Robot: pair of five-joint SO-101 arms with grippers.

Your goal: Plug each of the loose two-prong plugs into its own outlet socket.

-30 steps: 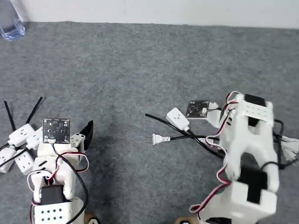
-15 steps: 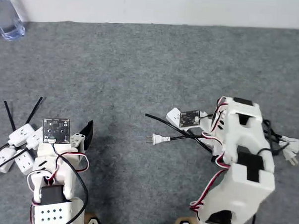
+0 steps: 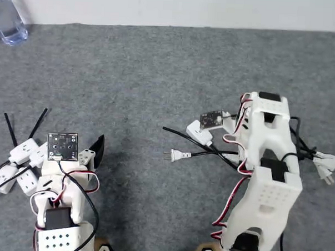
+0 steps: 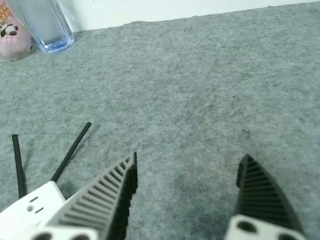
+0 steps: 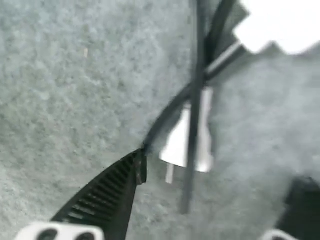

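Hovers with right tool [image 5: 220,172] released over white plug [image 5: 187,135] lying on the surface [image 5: 60,75] beneath crossed black cords [image 5: 200,75]. Could clamp a cord instead, dragging the tangle. Holds left tool [image 4: 189,158] released too.

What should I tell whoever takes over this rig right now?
Left gripper: open, empty, beside a cluster of sockets.
Right gripper: open above a loose plug, not gripping it; a socket lies close by.
More plugs lie past the right arm.
Done: no plug visibly in a socket.
Left: every pairing.
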